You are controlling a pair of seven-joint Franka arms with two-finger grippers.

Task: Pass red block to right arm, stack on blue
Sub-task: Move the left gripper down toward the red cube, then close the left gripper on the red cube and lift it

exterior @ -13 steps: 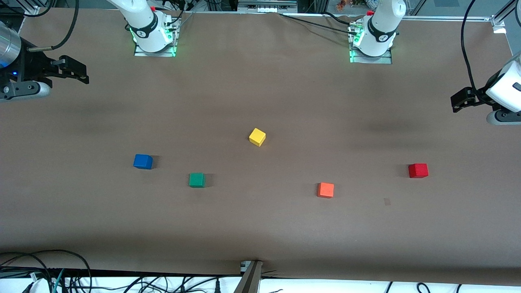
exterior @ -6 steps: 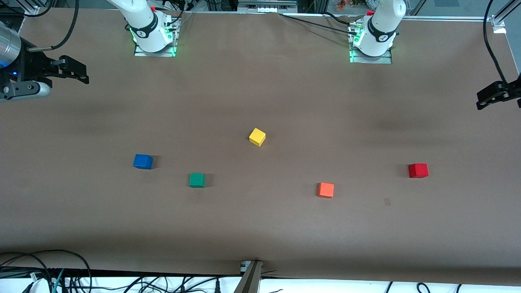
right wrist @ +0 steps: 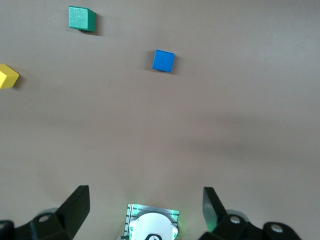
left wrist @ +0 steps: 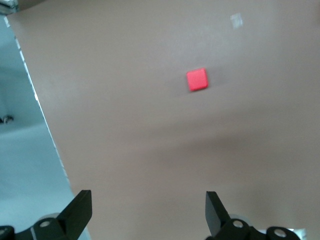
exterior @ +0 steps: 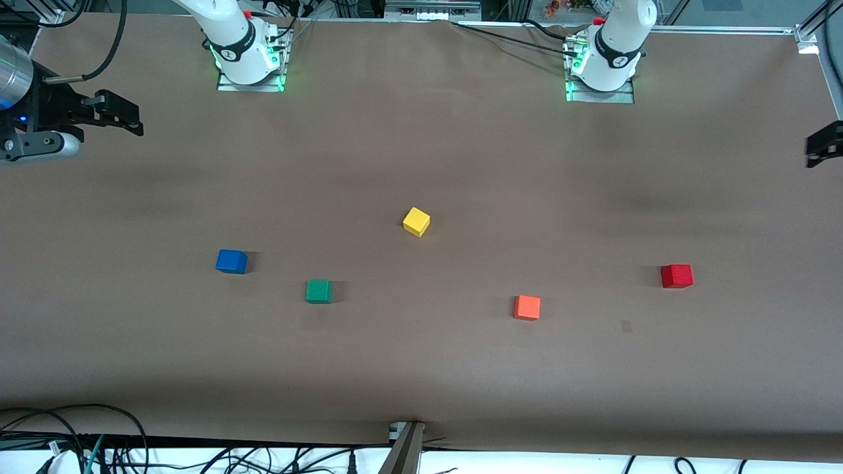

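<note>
The red block (exterior: 677, 276) lies alone on the brown table toward the left arm's end; it also shows in the left wrist view, red block (left wrist: 197, 79). My left gripper (left wrist: 148, 212) hangs open and empty high over the table's edge at that end, only its black tip (exterior: 820, 145) inside the front view. The blue block (exterior: 231, 261) sits toward the right arm's end, blue block (right wrist: 163, 60). My right gripper (exterior: 130, 120) waits open and empty above that end of the table, right gripper (right wrist: 145, 207).
A green block (exterior: 319, 291), a yellow block (exterior: 416, 222) and an orange block (exterior: 527, 307) lie between the blue and the red ones. Both arm bases (exterior: 245, 59) stand along the table's back edge. Cables lie past the front edge.
The left gripper has slid outward toward the left arm's end of the table, almost leaving the front view. The right arm and all blocks are unmoved.
</note>
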